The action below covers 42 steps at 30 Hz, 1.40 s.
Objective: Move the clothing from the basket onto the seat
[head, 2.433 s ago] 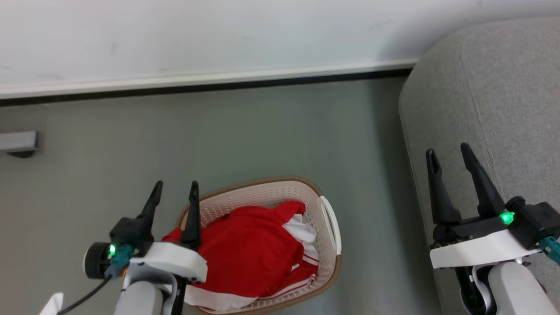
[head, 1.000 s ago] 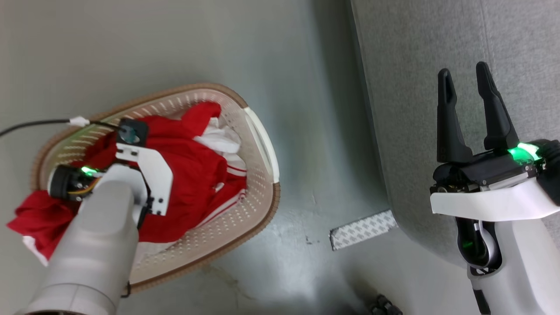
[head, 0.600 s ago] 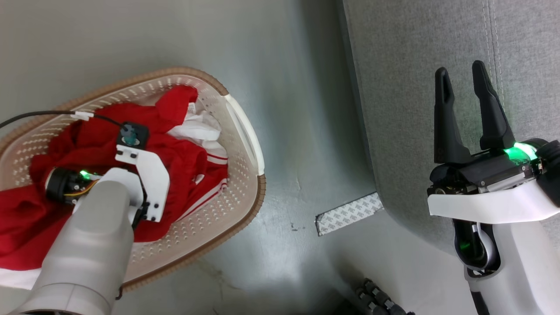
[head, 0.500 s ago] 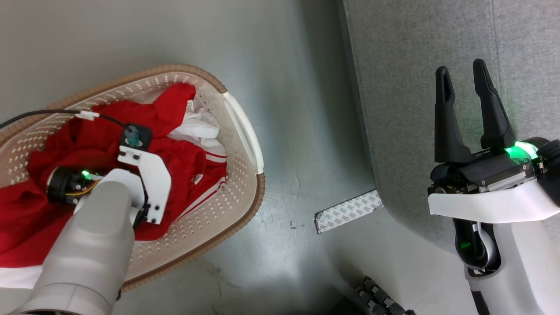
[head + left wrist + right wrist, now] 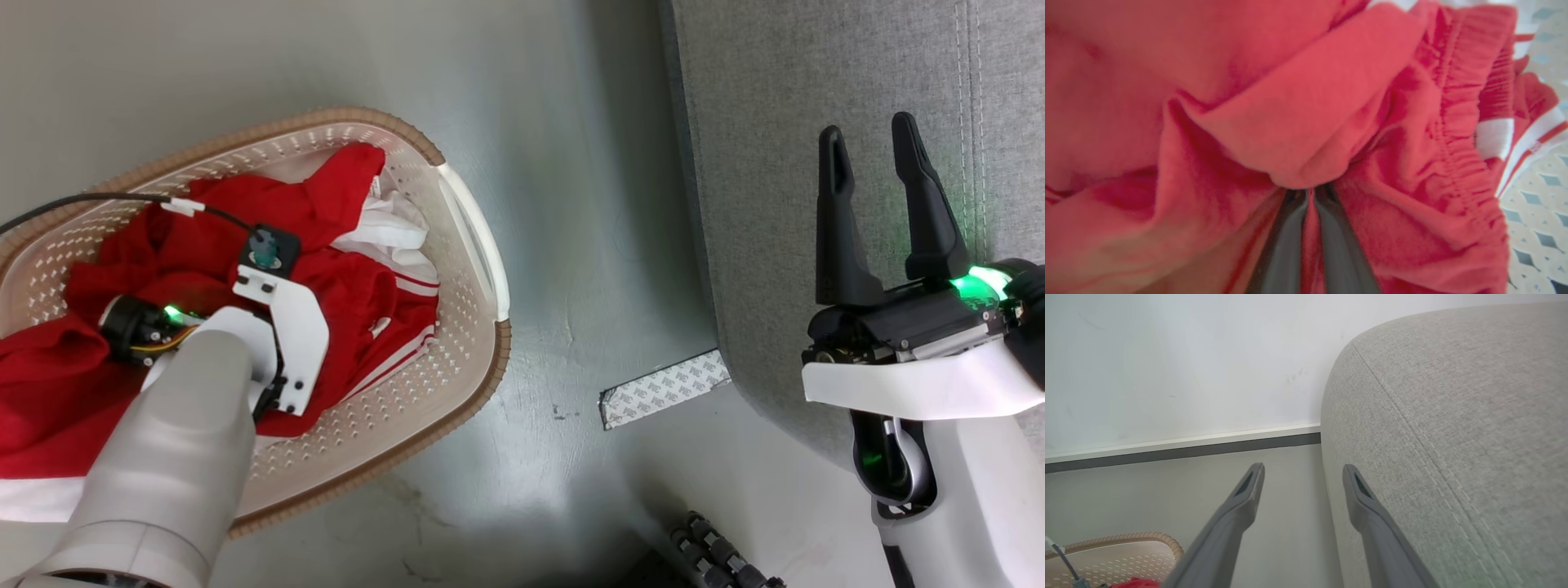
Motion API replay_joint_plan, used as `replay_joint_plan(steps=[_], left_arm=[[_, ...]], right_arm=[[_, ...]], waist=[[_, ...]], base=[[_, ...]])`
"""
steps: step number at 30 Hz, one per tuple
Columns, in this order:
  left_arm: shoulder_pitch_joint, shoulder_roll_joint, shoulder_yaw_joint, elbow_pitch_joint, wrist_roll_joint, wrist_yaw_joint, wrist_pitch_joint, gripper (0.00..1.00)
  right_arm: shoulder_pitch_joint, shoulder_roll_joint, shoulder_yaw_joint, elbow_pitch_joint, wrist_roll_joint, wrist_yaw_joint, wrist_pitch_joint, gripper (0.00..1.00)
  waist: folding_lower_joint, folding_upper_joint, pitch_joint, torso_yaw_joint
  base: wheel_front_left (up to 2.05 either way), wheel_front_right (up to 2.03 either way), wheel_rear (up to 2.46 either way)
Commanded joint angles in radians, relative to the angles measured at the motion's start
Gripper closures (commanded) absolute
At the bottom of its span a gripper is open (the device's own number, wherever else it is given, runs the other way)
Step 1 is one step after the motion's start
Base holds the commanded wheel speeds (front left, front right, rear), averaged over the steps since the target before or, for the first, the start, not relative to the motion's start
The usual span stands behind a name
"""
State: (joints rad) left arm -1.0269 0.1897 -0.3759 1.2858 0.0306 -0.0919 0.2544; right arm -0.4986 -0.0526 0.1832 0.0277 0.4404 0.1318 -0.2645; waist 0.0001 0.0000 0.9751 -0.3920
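Lying in the oval cream perforated basket (image 5: 392, 408) left of the light-grey fabric seat (image 5: 816, 82), bright-red striped clothing (image 5: 343, 278) is pinched by the left gripper (image 5: 1310, 194). Right gripper (image 5: 873, 139) spread at the seat's edge; grey patterned strip (image 5: 665, 388) lies between.

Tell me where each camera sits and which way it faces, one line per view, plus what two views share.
Head view: on the head, looking down at the basket of clothing and the seat; shows the left forearm and open right gripper.
Left wrist view: on the left wrist, inside the basket, facing red fabric; the left gripper is shut on a fold.
Right wrist view: on the right wrist, facing the wall; its open fingers show.
Shared: head and right wrist views both show basket and seat.
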Motion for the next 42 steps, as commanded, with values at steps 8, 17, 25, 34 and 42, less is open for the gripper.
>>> replay_joint_plan(steps=[8,17,25,34,42], left_arm=[[0.02,0.016,0.006,0.003,-0.042,-0.001,-0.08,1.0],[0.095,-0.044,0.011,0.003,-0.088,-0.012,-0.171,1.0],[0.193,-0.109,0.008,0.003,-0.142,-0.03,-0.311,1.0],[0.321,-0.138,-0.022,-0.056,-0.259,-0.038,-0.449,1.0],[0.398,-0.138,-0.14,-0.238,-0.402,-0.037,-0.493,1.0]], right_arm=[[-0.035,0.003,0.02,0.019,0.02,-0.002,0.0,0.0],[-0.006,0.002,0.003,0.042,-0.01,-0.002,0.0,0.0],[0.048,-0.02,-0.017,0.084,-0.051,-0.002,0.0,0.0],[0.142,-0.062,-0.008,0.138,-0.043,-0.002,0.0,0.0],[0.217,-0.078,-0.001,0.165,-0.03,-0.002,0.0,0.0]], waist=[[-0.0001,0.0,-0.067,-0.008],[-0.0001,0.0,-0.241,0.03],[-0.0001,0.0,-0.47,0.111],[-0.0001,0.0,-0.723,0.208],[-0.0001,0.0,-0.861,0.281]], base=[[0.0,0.0,0.0],[0.0,0.0,0.0],[0.0,0.0,0.0],[0.0,0.0,0.0],[0.0,0.0,0.0]])
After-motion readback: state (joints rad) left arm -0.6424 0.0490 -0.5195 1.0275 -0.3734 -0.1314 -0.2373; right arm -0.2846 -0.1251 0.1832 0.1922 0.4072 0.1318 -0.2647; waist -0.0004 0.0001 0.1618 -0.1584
